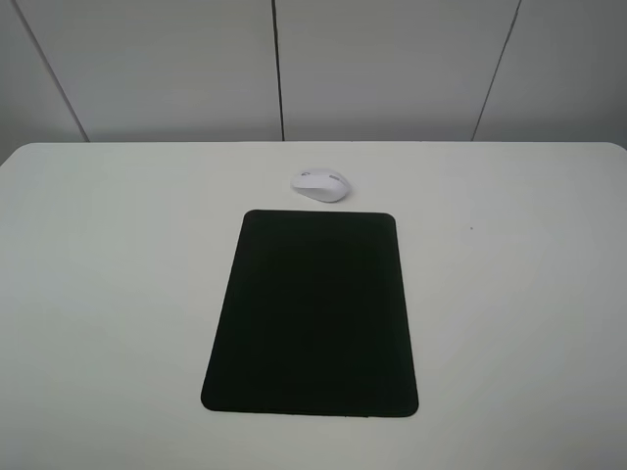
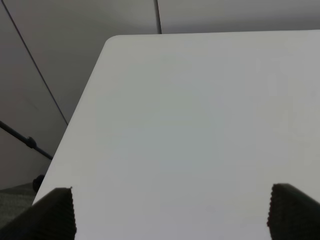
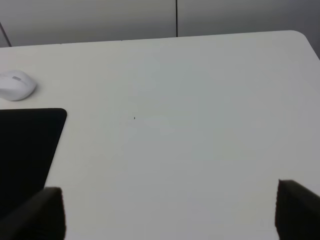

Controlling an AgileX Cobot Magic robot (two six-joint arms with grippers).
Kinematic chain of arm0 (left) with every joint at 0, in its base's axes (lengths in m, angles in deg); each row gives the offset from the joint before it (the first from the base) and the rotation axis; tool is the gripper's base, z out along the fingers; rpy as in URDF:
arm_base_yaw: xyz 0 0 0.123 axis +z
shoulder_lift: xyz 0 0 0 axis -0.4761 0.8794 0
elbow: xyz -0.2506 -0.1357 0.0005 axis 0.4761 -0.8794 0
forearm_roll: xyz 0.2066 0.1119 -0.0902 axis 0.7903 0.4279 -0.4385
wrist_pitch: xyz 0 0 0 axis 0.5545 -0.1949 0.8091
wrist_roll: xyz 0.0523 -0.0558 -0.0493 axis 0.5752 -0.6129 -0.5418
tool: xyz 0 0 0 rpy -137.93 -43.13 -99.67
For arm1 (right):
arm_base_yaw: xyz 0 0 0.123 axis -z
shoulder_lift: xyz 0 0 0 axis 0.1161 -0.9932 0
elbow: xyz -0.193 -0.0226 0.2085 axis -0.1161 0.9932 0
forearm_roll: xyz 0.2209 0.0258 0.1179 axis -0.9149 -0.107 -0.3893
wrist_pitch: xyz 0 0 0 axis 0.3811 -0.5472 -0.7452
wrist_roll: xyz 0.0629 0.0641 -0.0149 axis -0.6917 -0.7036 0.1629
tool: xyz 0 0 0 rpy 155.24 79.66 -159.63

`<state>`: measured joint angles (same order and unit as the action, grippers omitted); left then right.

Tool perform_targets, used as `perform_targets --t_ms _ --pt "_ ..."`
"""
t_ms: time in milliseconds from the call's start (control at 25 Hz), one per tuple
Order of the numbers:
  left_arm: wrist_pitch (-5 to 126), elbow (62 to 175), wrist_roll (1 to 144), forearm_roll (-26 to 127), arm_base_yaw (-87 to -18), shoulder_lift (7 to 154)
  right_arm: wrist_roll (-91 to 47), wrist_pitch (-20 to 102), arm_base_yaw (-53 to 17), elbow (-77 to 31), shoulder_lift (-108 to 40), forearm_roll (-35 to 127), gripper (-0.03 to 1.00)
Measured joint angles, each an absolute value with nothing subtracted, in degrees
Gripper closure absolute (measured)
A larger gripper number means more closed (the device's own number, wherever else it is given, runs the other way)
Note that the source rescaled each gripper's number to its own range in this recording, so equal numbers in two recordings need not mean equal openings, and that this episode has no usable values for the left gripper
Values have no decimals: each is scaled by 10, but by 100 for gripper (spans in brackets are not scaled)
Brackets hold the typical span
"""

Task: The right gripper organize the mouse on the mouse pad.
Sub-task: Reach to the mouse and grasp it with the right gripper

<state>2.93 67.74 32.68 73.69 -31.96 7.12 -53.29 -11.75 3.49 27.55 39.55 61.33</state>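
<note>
Seen from the left wrist: left gripper (image 2: 172,212) with dark ridged fingers spread wide apart, above a corner area of the white table (image 1: 118,294). In the middle of the table, black mouse pad (image 1: 312,313) lying flat, long sides running away from the high camera. Just beyond the middle of its far edge, small white mouse (image 1: 320,184), resting on the table itself, off the pad, close but with a thin gap. Seen from the right wrist: right gripper (image 3: 170,210) also spread wide, gripping nothing, well apart from the mouse.

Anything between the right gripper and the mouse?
Right wrist view: between right gripper and mouse, only bare table and the mouse pad corner.
</note>
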Motion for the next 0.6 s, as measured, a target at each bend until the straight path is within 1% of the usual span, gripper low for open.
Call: perform_targets --t_ms 600 --pt "29 677 327 737 -320 71 -533 -117 35 276 395 613 -3"
